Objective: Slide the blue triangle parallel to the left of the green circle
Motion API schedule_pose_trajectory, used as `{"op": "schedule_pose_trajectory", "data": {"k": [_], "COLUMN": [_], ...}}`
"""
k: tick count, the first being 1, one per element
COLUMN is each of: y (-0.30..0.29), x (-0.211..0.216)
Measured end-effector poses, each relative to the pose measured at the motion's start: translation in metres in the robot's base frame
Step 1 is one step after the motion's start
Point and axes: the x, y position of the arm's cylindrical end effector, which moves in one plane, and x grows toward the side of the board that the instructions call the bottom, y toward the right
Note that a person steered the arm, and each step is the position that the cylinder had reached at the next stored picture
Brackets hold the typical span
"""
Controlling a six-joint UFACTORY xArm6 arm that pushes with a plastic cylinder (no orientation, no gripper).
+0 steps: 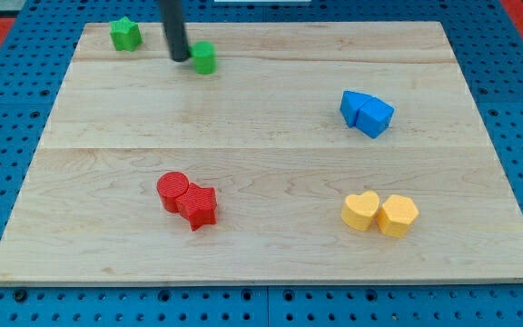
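Observation:
Two blue blocks touch each other at the view's right; which one is the triangle I cannot tell: one (353,106) lies left, the other (376,117) right. The green circle (204,57) stands near the view's top, left of centre. My tip (181,57) rests just left of the green circle, almost touching it, far from the blue blocks.
A green star (125,34) sits at the top left corner. A red circle (172,190) and a red star (198,206) touch at lower left. A yellow heart (361,210) and a yellow hexagon (397,215) touch at lower right. The wooden board (261,245) ends at blue pegboard.

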Motion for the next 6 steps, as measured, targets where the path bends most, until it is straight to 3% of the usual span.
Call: {"op": "schedule_pose_trajectory", "data": {"k": [1,3,4,6], "y": [0.068,0.263,0.3,0.248], "x": [0.015,0.064,0.087,0.124]}}
